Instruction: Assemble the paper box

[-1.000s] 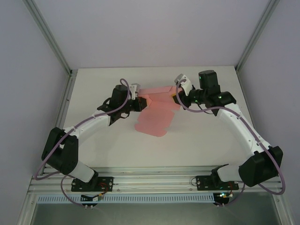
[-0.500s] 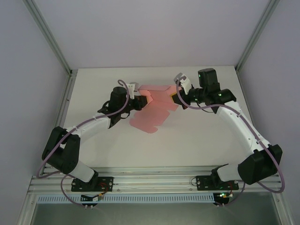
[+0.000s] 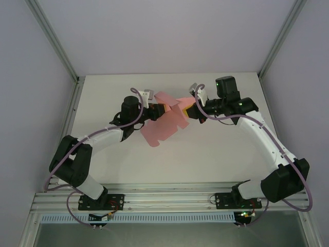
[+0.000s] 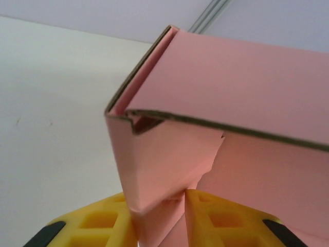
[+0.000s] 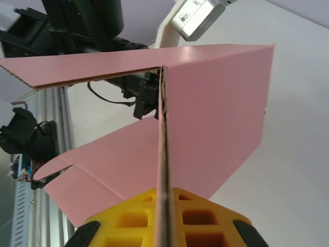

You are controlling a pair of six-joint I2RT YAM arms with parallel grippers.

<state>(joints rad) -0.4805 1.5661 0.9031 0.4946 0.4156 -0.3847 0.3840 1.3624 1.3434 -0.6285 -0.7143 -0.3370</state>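
Broadly, worktop (image 3: 216, 154): one, white and flat, walled on three sides by pale panels.
Arms: two, white with black joints; the left arm (image 3: 97, 136) and the right arm (image 3: 262, 136) both reach in toward the far middle of the worktop, and a purple cable runs along each.
Paper box (image 3: 167, 121): one, plain pink card, partly folded with flaps loose rather than closed into a box.
Paper box, place: at the far middle of the worktop, between the two hands; its widest flap slopes toward the near left, and it cannot be told whether that flap touches the worktop.
Paper box, close up: the left wrist view shows a folded corner with two walls meeting and a raw brown edge along the top; the right wrist view shows one panel edge-on with other panels spreading to each side.
Left hand (image 3: 157, 109): one, at the box's left end; a folded corner of card sits between its two yellow fingers (image 4: 103, 224), but whether they press it cannot be told.
Right hand (image 3: 193, 109): one, at the box's right end, its two yellow fingers (image 5: 200, 218) pressed together, pinching the edge-on panel.
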